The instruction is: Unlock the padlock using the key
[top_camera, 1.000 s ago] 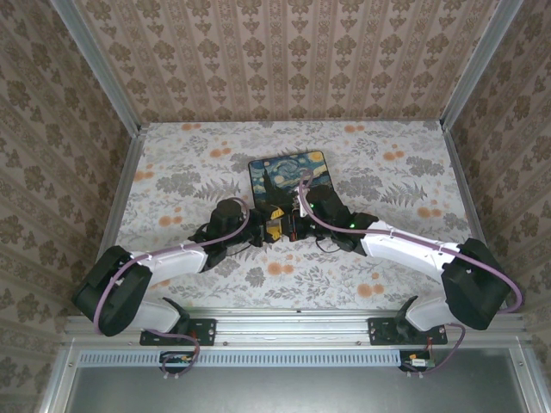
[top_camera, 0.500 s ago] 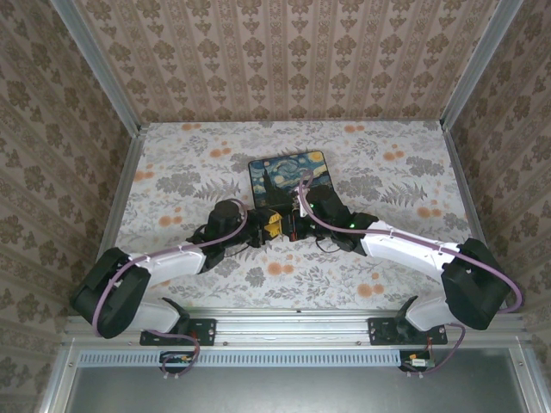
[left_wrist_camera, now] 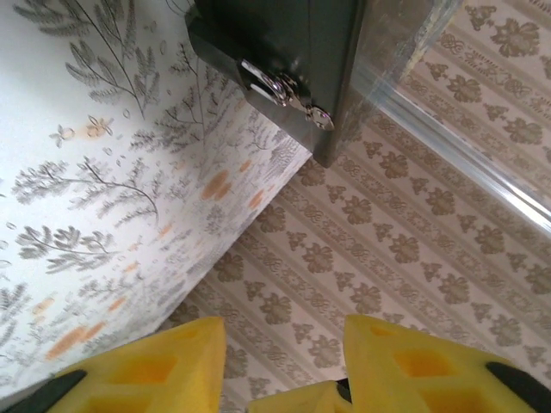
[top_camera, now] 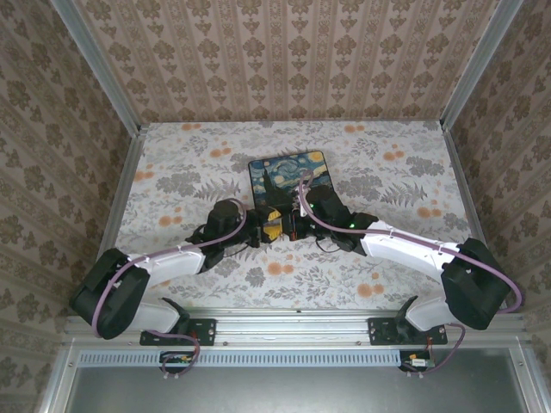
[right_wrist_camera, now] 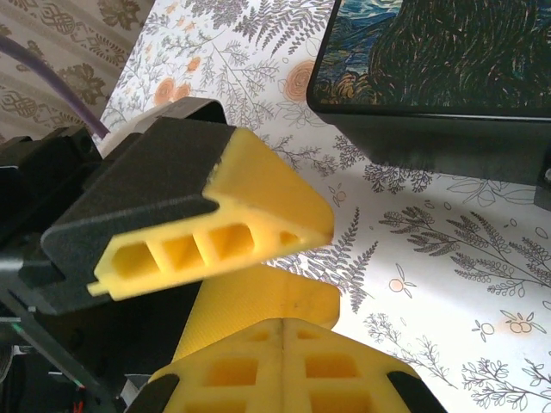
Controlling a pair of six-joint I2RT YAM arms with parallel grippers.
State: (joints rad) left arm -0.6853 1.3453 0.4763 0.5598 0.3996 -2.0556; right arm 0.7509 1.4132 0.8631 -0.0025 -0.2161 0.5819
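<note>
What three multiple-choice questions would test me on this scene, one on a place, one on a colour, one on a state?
1. Where does the painted box stand relative to the left gripper and right gripper?
A) beyond them, toward the back wall
B) between the arm bases
C) in the far left corner

2. What colour are the right gripper's fingers?
A) red
B) yellow
C) blue

3. How is the box's lid?
A) lifted open
B) taken off
C) closed

Answers:
1 A, the top view shows the box past where the grippers meet.
2 B, the right wrist view shows yellow.
3 C, the lid sits flat on the black base in the right wrist view.
</note>
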